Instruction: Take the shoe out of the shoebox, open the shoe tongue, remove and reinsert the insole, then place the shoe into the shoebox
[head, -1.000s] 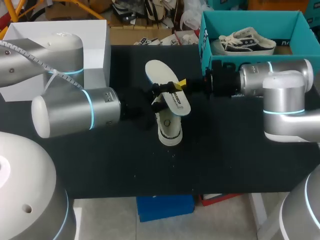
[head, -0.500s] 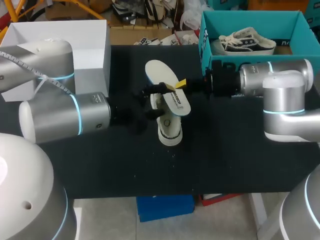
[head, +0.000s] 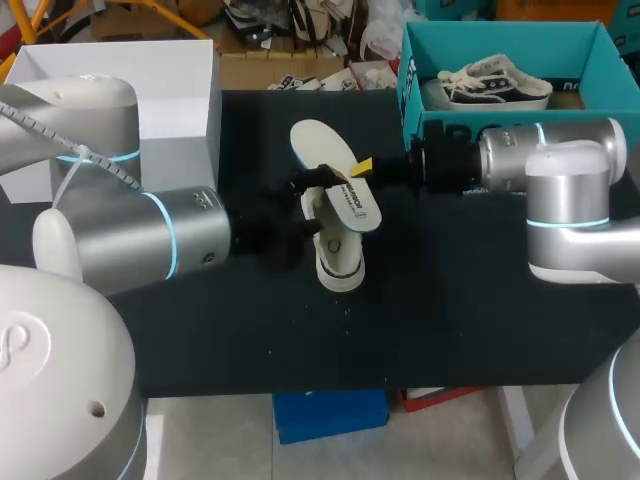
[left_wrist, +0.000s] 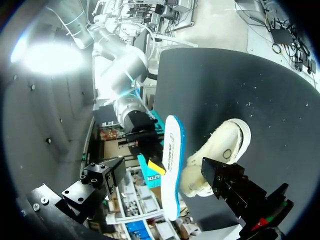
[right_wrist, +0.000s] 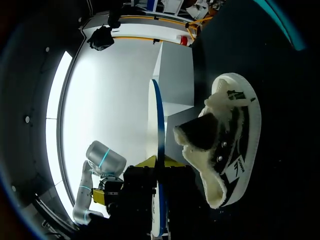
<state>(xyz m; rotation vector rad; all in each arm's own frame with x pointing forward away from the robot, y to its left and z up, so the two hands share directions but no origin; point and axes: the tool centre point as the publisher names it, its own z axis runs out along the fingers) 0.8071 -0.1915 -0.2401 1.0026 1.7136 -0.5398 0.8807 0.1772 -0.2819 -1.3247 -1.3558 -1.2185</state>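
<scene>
- Insole (head: 335, 175) is out of the shoe (head: 338, 258) and held in the air just above it, on a slant over the table (head: 450, 320)
- right gripper (head: 362, 166) comes in from the shoebox side and pinches the insole's long edge near its middle; the right wrist view shows the insole edge-on with a yellow tip on each face, so we read it as clamped on the insole
- we think the mid-edge grip is there to keep both ends of the insole free for feeding back in
- left gripper (head: 308, 205) sits at the shoe's opening end, fingers spread wide and pinching nothing
- in the left wrist view one of its fingers overlaps the shoe's fleecy collar; we can't tell if it touches
- we guess it is parked there to steady the shoe or keep the tongue back
- shoe rests on the table near the middle, in neither box, pale fleecy lining showing at the opening
- shoebox (head: 408, 95) is teal, at the far right of the table, well apart from the shoe, with a second shoe (head: 495, 82) inside
- white box (head: 180, 110) at the far left, unused for now
- our judgement: removal is done and reinsertion comes next; the insole's end needs lining up with the opening, and the loose shoe could slide if nothing pins it
</scene>
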